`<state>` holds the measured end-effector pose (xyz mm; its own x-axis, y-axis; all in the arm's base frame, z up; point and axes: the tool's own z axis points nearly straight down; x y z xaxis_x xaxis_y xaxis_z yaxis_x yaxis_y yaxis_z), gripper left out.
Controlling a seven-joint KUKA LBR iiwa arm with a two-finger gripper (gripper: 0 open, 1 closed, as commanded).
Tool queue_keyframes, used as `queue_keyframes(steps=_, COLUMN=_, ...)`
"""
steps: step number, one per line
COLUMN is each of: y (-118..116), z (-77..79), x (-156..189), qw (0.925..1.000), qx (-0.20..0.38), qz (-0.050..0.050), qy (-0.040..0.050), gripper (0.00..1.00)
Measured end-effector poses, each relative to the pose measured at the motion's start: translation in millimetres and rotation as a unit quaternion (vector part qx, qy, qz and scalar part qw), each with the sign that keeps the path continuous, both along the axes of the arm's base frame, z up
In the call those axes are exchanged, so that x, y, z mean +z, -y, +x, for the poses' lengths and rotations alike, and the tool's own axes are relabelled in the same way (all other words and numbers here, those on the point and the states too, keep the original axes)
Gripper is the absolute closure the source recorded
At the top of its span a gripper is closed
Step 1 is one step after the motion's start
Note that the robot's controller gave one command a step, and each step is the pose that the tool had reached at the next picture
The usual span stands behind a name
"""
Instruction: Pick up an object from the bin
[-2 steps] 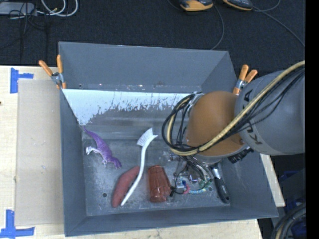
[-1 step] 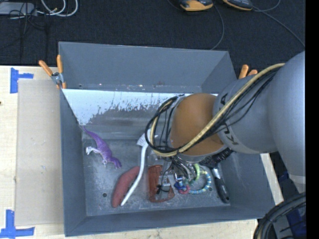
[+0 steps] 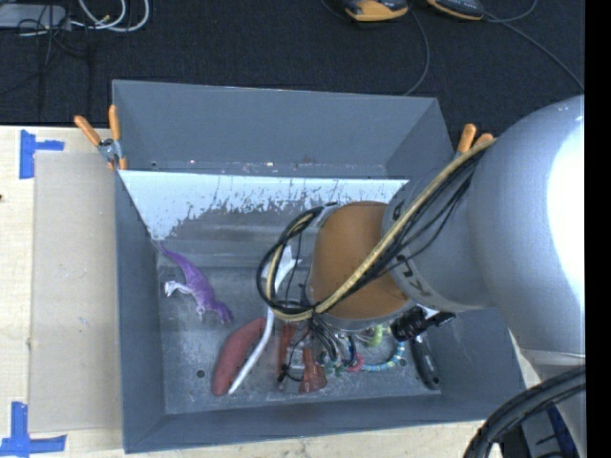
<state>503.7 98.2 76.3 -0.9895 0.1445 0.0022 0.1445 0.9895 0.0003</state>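
My gripper (image 3: 302,359) reaches down at the bin's front middle, under the arm's orange cover, over a small reddish-brown thing (image 3: 312,380) lying on the floor. Just left of it lies a long red sausage-shaped thing (image 3: 232,361), with a white strip (image 3: 256,347) slanting across it. A green beaded thing (image 3: 386,359) lies right of the gripper, partly hidden by the arm. The cover and cables hide most of the gripper.
A purple toy dinosaur (image 3: 197,287) stands at the bin's left side, and a black stick-like thing (image 3: 426,363) lies at the front right. The arm covers the bin's right half. Bare floor shows along the back and the front left.
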Motion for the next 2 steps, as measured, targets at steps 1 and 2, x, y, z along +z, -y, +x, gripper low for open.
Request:
queue_keyframes(steps=1, y=0.0, z=0.0, x=0.0, qw=1.0, qx=0.0, qz=0.0, qy=0.0, gripper=1.0)
queue_keyframes(steps=2, y=0.1, z=0.0, x=0.0, qw=1.0, qx=0.0, qz=0.0, qy=0.0, gripper=1.0)
